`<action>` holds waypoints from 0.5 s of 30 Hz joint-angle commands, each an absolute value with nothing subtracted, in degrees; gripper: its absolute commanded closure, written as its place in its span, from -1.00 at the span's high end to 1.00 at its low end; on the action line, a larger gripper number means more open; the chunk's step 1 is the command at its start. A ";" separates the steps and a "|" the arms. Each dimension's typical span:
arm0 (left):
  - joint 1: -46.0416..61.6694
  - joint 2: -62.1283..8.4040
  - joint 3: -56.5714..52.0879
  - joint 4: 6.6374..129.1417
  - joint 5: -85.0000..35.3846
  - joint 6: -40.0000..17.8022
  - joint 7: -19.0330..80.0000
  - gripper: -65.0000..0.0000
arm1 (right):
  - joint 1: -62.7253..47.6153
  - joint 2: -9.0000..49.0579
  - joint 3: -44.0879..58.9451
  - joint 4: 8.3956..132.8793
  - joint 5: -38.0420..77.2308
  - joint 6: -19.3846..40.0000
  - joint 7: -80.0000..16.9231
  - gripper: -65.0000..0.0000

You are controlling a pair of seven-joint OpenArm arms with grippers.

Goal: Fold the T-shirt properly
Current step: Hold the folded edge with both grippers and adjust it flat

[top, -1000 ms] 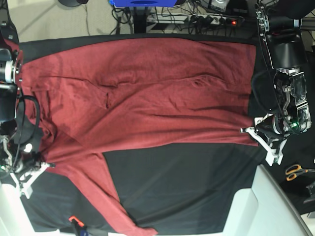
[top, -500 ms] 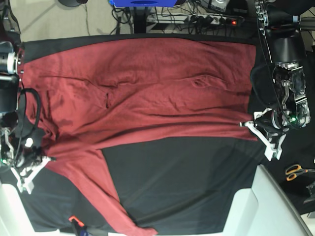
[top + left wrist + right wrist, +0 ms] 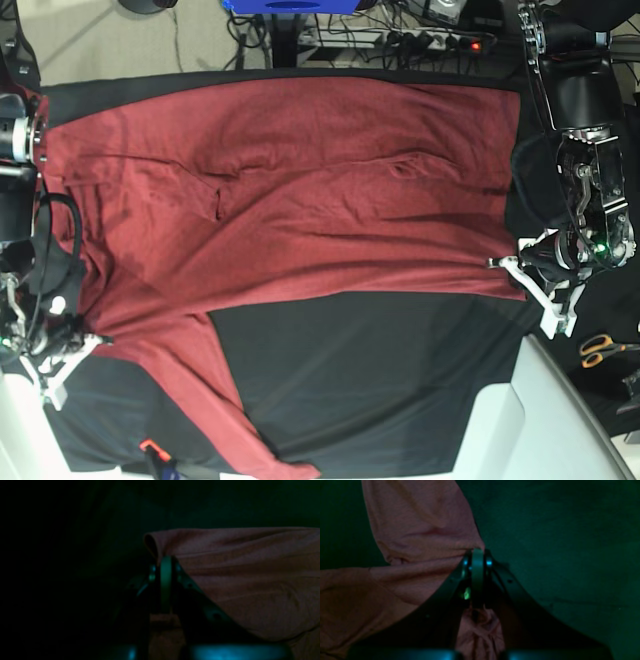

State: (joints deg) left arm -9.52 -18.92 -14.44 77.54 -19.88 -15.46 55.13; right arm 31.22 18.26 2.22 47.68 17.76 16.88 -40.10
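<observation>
Nearest the camera in each wrist view, an end effector is pinched tight on cloth: the right end effector holds the shirt where the sleeve meets the body, and the left end effector clamps the hem corner, a small loop of fabric curled beside it. Farther out, the shirt lies spread across the black-covered surface, its near sleeve trailing toward the front edge. The step in hand looks like carrying the near edge over the body — so both grips should rise together, level and at 1 pace, keeping the edge taut between the 2 corners, then lay it parallel to the far edge before releasing.
</observation>
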 commanded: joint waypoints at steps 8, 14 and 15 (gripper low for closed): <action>-12.18 -19.91 -14.73 78.20 -20.18 -15.52 54.46 -1.00 | 33.54 19.21 2.24 48.84 18.07 16.92 -36.88 -1.00; -12.88 -19.91 -14.64 78.55 -20.18 -15.52 54.46 -1.00 | 33.45 19.21 2.24 48.57 18.07 17.01 -36.00 -1.00; -12.88 -19.91 -14.64 78.55 -20.18 -15.52 54.46 -1.00 | 33.45 19.21 2.24 48.57 18.07 17.01 -36.00 -1.00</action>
